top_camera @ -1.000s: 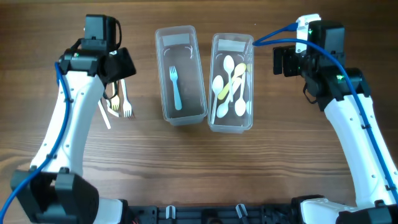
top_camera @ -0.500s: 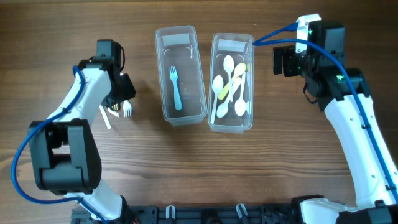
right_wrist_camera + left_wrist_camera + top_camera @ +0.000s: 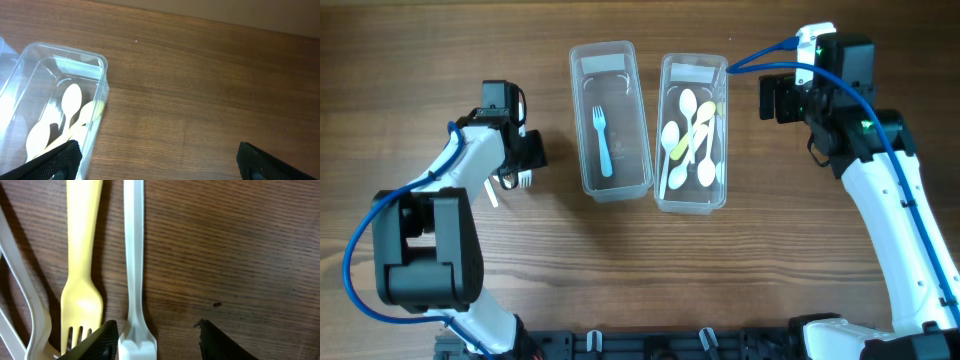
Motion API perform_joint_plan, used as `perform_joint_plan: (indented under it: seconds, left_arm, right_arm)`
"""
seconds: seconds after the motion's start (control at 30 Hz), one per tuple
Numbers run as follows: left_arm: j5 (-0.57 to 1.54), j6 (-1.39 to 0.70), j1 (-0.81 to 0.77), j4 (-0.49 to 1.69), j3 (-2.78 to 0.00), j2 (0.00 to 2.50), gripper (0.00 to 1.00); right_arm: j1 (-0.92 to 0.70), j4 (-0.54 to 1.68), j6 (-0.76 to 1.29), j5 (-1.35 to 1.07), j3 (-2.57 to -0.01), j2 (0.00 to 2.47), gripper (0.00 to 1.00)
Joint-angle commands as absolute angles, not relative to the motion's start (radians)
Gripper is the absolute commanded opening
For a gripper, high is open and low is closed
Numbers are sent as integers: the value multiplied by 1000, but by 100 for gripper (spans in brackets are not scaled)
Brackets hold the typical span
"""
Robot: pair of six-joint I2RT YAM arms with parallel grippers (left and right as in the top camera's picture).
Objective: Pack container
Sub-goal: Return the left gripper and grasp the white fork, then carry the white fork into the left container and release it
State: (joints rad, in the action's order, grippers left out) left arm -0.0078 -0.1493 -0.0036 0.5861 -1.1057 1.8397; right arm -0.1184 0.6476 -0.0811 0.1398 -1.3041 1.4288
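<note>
Half open, L gripper (image 3: pixel 156 330) by yellow fork (image 3: pixel 82 280)

On the table (image 3: pixel 640 270) two containers stand just beside each other, long sides parallel, a little toward 12 o'clock from the middle. The left container (image 3: pixel 630 100) holds a single fork (image 3: pixel 602 140) lying lengthwise, tines toward 12 o'clock. The right container (image 3: pixel 692 72) holds a heap of spoons (image 3: pixel 688 140) overlapping one another. At 9 o'clock from the left container, near it but apart, loose forks (image 3: pixel 523 180) lie on the bare wood, with the left gripper (image 3: pixel 527 158) directly over them. The left wrist view shows two of them parallel and just beside each other. The right gripper (image 3: pixel 772 100) hangs at 3 o'clock from the right container's far end, clear of its wall.
</note>
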Motion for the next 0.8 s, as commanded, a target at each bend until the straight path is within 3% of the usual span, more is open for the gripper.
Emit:
perform_joint_plan:
  seconds: [0.0, 0.13, 0.3, 0.33, 0.37, 0.43, 0.77]
  left_arm:
    - [18, -103, 0, 570, -1103, 1863, 52]
    - [14, -81, 0, 551, -1103, 1913, 47]
    - [10, -82, 0, 538, -1103, 1984, 50]
    - [10, -82, 0, 538, -1103, 1990, 40]
    - [11, -83, 0, 542, -1103, 1990, 18]
    - [22, -86, 0, 543, -1103, 1986, 4]
    - [45, -104, -1, 690, -1185, 1737, 4]
  right_arm:
    - [-117, 645, -91, 157, -1311, 1434, 100]
    - [-117, 645, -90, 157, -1312, 1434, 100]
    - [-117, 645, -91, 157, -1311, 1434, 100]
    - [-117, 645, -90, 157, -1311, 1434, 100]
    - [-117, 645, -90, 157, -1312, 1434, 100]
    - [-117, 645, -90, 157, -1312, 1434, 100]
    - [-117, 645, -91, 157, -1312, 1434, 100]
